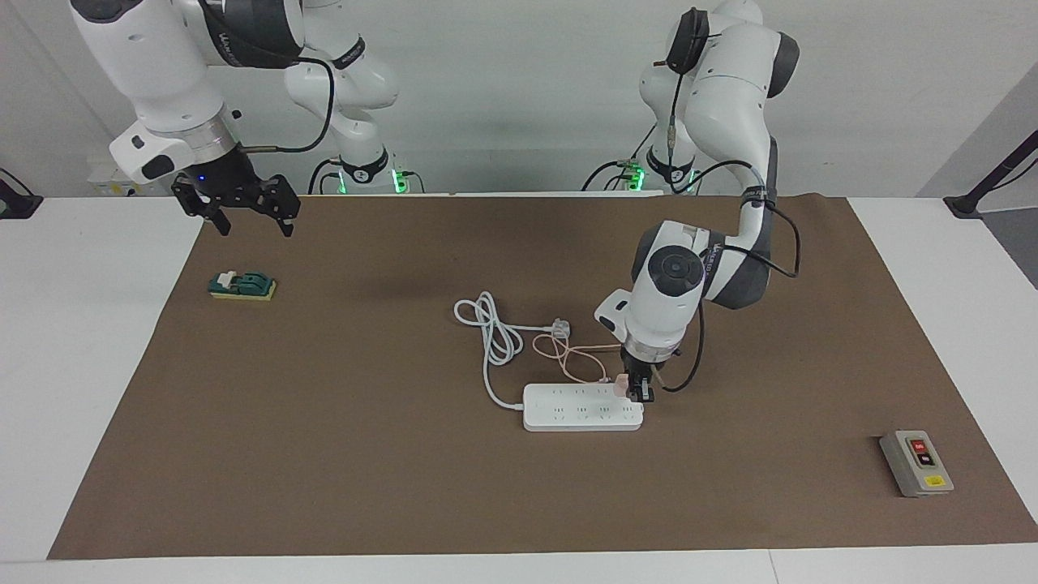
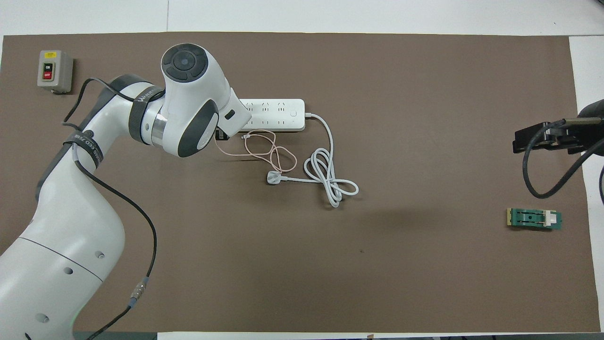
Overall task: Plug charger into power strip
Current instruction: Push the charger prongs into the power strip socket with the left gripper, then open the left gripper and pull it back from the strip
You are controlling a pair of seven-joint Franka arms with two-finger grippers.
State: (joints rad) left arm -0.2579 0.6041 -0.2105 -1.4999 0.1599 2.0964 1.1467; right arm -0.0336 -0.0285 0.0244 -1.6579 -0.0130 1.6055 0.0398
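The power strip (image 1: 580,407) lies flat in the middle of the brown mat and also shows in the overhead view (image 2: 278,113). My left gripper (image 1: 636,392) points straight down and is opening at the pale pink charger (image 1: 620,384). The charger is at the strip's end toward the left arm, over the socket row nearer the robots. I cannot tell whether the prongs are in a socket. The charger's thin pink cable (image 1: 568,357) loops on the mat (image 2: 264,148). In the overhead view the arm hides the charger. My right gripper (image 1: 243,217) is open and empty, raised over the mat's edge (image 2: 538,139).
The strip's thick white cord (image 1: 495,332) coils nearer the robots and ends in a white three-pin plug (image 1: 561,328). A grey box with red and black buttons (image 1: 916,462) sits toward the left arm's end. A small green switch block (image 1: 242,285) lies on the right arm's side of the mat.
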